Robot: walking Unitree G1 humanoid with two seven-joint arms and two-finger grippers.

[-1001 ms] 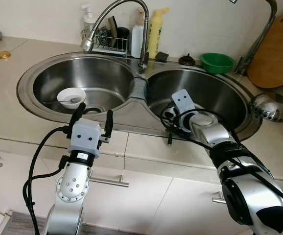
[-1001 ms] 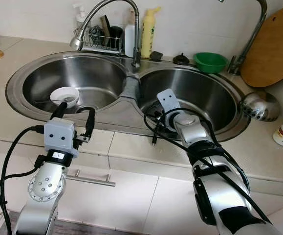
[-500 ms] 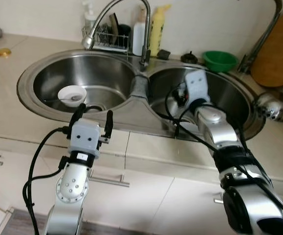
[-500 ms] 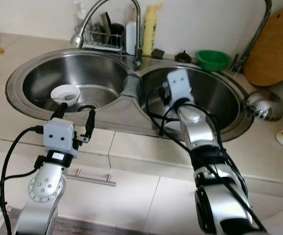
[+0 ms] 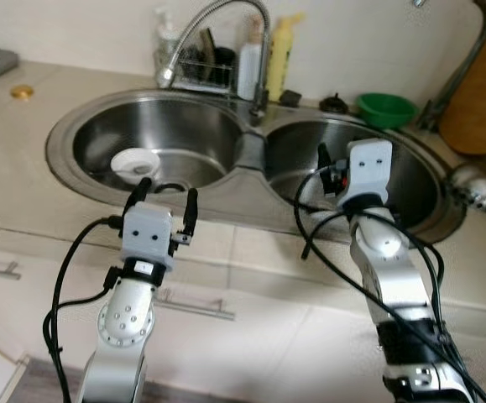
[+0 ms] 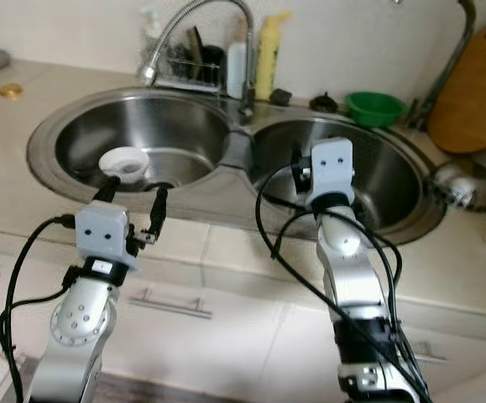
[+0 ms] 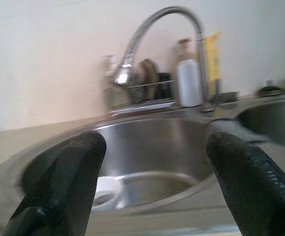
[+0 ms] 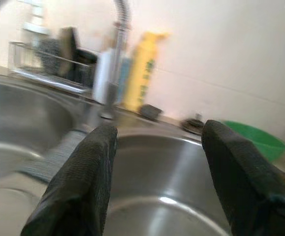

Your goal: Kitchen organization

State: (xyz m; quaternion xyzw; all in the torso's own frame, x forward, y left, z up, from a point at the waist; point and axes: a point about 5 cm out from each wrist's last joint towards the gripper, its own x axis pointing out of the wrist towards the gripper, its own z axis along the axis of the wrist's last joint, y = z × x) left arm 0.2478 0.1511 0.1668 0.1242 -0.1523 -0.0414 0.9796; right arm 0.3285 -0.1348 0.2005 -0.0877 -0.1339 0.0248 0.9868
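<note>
Two silver metal arms occupy the lower frame. Each carries a pale grey box-shaped wrist housing and a gripper of two long black textured fingers: left gripper (image 5: pixel 164 194), right gripper (image 5: pixel 324 159). Looping black cables (image 5: pixel 70 269) run alongside both arms. The left arm's round joint plate (image 5: pixel 124 317) shows a ring of small screws.

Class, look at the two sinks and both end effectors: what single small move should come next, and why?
Probably lower the left end effector toward the white bowl in the left basin. Its fingers stand open and empty at the front rim, nearest the bowl, while the right end effector hangs open over the right basin.
</note>
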